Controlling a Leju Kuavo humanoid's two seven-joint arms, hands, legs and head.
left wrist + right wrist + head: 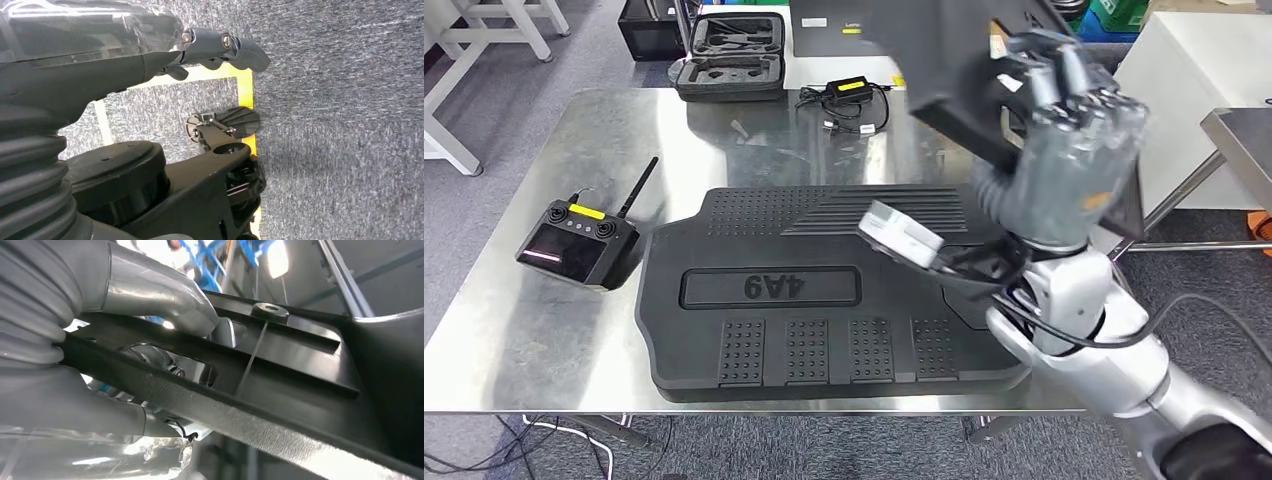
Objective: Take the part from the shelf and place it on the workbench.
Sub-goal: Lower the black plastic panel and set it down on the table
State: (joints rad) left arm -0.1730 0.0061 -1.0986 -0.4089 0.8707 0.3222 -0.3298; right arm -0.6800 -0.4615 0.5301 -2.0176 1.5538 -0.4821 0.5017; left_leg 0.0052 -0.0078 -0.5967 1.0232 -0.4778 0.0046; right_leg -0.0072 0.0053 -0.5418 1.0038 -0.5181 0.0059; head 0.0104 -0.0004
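Observation:
My right hand (pixel 1069 150) is raised above the right side of the steel workbench (pixel 534 330) and grips a dark flat plastic part (pixel 944 60) by its edge; the part tilts up toward the back. In the right wrist view the thumb (pixel 155 295) and fingers clamp the part's ribbed black panel (pixel 300 365). A large black moulded mat marked "6A4" (pixel 824 300) lies flat on the workbench below the hand. My left hand (pixel 220 47) hangs over grey carpet, fingers open, holding nothing.
A black remote controller with an antenna (pixel 579 240) lies on the bench's left side. A charger with cables (pixel 849 100) and an open black case (pixel 729 55) sit at the back. A white cabinet (pixel 1184 80) stands to the right.

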